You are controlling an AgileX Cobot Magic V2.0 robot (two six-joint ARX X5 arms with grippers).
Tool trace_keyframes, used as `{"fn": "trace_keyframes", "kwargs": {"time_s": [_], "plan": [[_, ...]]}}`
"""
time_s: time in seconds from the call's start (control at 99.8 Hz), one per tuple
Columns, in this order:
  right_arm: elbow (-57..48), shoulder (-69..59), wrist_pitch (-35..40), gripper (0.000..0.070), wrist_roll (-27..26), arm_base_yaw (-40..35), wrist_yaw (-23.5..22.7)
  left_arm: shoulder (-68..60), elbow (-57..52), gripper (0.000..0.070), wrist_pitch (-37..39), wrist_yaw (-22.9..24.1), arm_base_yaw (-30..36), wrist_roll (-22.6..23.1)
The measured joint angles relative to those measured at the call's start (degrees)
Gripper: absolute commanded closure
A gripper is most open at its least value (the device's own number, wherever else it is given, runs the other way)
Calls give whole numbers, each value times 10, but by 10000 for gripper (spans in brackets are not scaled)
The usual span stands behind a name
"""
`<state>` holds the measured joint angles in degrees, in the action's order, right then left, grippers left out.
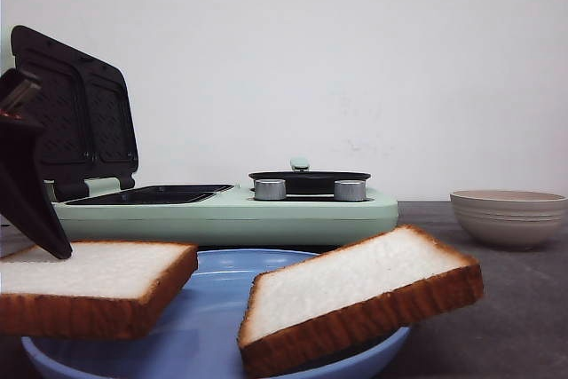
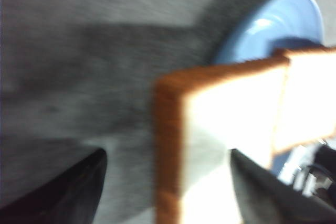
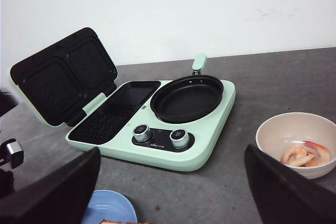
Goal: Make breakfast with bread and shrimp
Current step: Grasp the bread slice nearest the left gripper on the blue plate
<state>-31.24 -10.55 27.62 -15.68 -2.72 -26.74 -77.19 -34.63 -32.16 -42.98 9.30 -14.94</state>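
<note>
- Two thick slices of white bread are sitting nearest the front camera, both propped on the rim of a blue plate (image 1: 204,343).
- The left bread slice (image 1: 93,283) is lying nearly level, overhanging the plate's left edge; the right bread slice (image 1: 359,295) is tilting, its right end raised.
- The left gripper (image 2: 168,192) is straddling the left slice: in the blurred left wrist view its dark fingers (image 2: 63,192) are standing spread on either side of the crust, and I cannot tell whether they are touching it. From the front, one black finger is resting at that slice's far left corner.
- The right gripper (image 3: 170,192) is hanging above the table with its fingers spread wide, gripping nothing.
- Behind the plate, a mint-green breakfast maker (image 1: 266,210) is sitting with its sandwich lid (image 1: 75,113) standing open, two silver knobs (image 3: 160,136) facing forward, and a black frying pan (image 3: 188,97) resting on its right half.
- To the right, well apart from the plate, a beige bowl (image 3: 283,135) is holding shrimp (image 3: 306,153).
</note>
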Motion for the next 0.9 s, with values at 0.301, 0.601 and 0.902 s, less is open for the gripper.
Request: {"fn": "trace_keyframes", "kwargs": {"time_s": [0.301,0.601,0.902], "plan": [[0,0,0,153,-11,0,0,0,0,696,5,-8,15,1],[0,0,2,153,-13,0,0,0,-8,700,2,-21,15,0],[0,0,4,153,-13,0,0,11,-45,700,-8,-37,15,0]]}}
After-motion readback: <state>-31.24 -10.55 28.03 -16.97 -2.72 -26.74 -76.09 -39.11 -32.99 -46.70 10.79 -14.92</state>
